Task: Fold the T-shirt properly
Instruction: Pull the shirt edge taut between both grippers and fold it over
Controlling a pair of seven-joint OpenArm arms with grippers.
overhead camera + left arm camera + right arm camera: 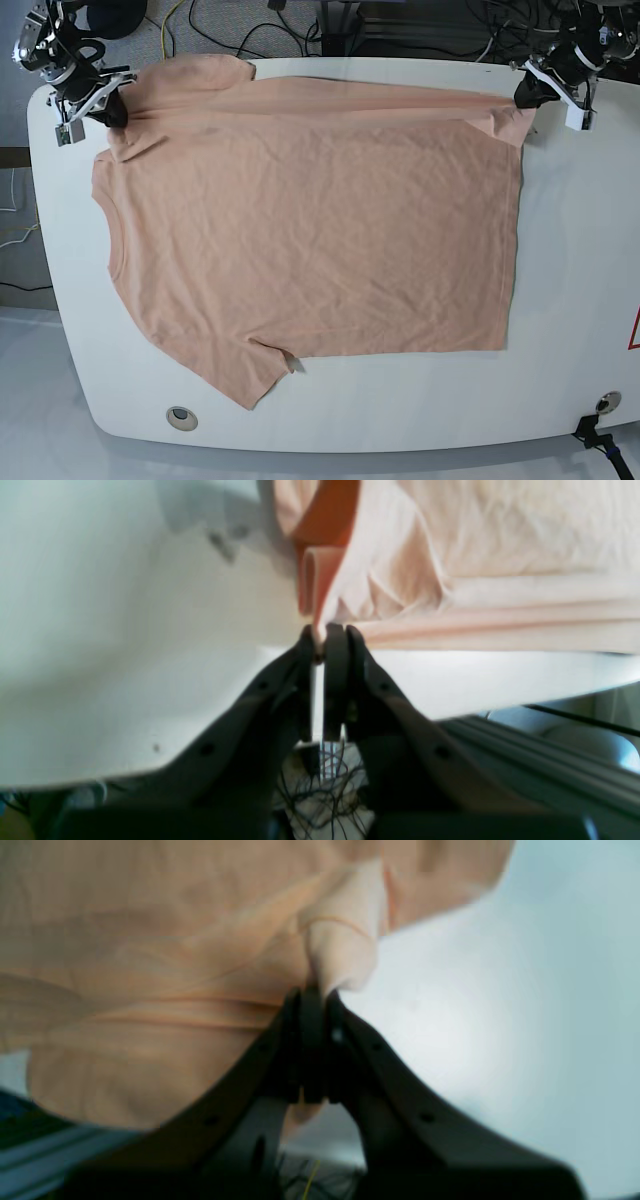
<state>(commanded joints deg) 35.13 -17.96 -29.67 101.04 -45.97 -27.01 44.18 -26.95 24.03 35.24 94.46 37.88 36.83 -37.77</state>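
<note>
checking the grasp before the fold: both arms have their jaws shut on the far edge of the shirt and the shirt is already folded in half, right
Not quite. Both the left gripper and right gripper are shut on the T-shirt along its far edge, but it is not folded in half. The base view shows it spread open on the table, both sleeves out.

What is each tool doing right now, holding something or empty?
Left tool: closed, pinching an edge of the T-shirt.
Right tool: closed, pinching the T-shirt's fabric at a hem corner.
</note>
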